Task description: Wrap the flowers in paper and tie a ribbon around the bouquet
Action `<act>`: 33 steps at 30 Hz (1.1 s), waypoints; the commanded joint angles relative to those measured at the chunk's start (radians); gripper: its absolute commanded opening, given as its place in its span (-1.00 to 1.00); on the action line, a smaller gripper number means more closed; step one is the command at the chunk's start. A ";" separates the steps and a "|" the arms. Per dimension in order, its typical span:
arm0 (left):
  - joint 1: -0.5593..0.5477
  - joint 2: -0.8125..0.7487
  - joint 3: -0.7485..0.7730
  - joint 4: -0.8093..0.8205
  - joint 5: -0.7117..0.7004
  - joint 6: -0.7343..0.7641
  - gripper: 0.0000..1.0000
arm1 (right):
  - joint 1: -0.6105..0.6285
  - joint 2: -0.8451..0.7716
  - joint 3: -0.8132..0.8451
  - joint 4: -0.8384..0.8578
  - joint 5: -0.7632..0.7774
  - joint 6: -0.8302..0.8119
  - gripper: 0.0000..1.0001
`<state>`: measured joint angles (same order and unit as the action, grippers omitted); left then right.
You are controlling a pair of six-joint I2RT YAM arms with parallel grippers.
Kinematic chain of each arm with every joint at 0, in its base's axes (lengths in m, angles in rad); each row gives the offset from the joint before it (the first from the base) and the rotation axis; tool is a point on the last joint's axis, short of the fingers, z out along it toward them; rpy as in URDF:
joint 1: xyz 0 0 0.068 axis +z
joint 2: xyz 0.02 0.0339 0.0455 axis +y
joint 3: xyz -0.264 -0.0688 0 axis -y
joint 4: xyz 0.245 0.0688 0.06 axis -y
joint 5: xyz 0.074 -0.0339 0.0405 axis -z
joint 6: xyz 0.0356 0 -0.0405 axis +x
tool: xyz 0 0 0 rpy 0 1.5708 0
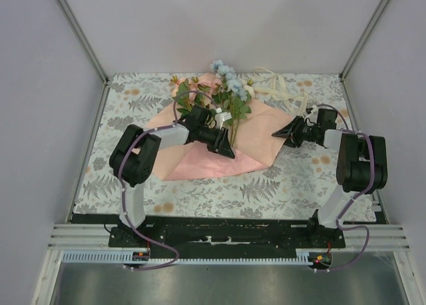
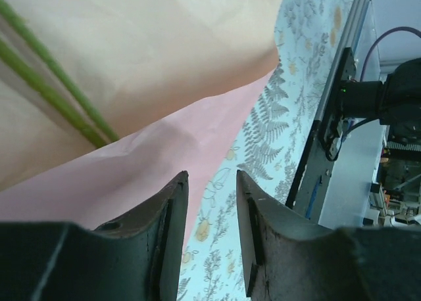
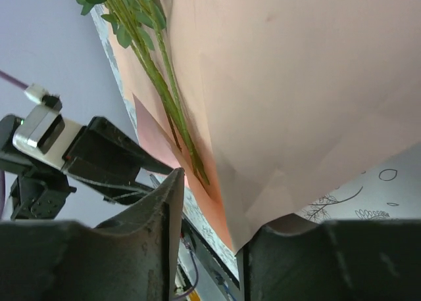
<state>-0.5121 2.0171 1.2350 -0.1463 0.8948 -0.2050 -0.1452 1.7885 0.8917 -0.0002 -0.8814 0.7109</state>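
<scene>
The salmon-pink paper (image 1: 200, 162) lies spread on the flowered tablecloth, with the flowers (image 1: 229, 92) on it, blooms toward the far side. Green stems (image 2: 52, 91) run across the paper (image 2: 131, 183) in the left wrist view. My left gripper (image 1: 226, 148) hovers at the stem ends near the paper's front edge; its jaws (image 2: 212, 183) stand apart with the paper's edge and tablecloth between them. My right gripper (image 1: 278, 134) is at the paper's right corner. There the paper (image 3: 296, 84) drapes over one finger, its corner between the parted jaws (image 3: 217, 202). The stems (image 3: 158, 71) show beyond. The cream ribbon (image 1: 276, 88) lies loose at the back right.
The tablecloth (image 1: 279, 178) covers the table inside white walls and metal posts (image 1: 80, 32). A black base rail (image 1: 219, 228) runs along the near edge. The right arm (image 2: 395, 97) shows in the left wrist view, the left arm (image 3: 99, 156) in the right wrist view.
</scene>
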 commanded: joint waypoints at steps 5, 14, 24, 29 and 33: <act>-0.074 -0.058 -0.006 0.100 0.015 -0.099 -0.25 | 0.024 -0.003 0.053 -0.069 0.004 -0.076 -0.31; -0.088 0.124 0.116 0.038 -0.071 -0.111 -0.30 | 0.042 -0.015 0.078 -0.063 -0.103 -0.057 -0.70; -0.086 0.154 0.124 -0.053 -0.106 -0.056 -0.43 | 0.229 -0.006 0.137 0.183 -0.197 0.140 -1.00; -0.074 0.114 0.126 -0.030 -0.056 -0.063 -0.43 | 0.308 0.054 0.188 0.267 -0.185 0.205 -1.00; -0.045 0.034 0.098 -0.010 -0.007 -0.086 -0.32 | 0.335 0.084 0.190 0.281 -0.160 0.203 -1.00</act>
<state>-0.5877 2.1513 1.3422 -0.1711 0.8307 -0.2958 0.1753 1.8393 1.0576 0.2161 -1.0397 0.8795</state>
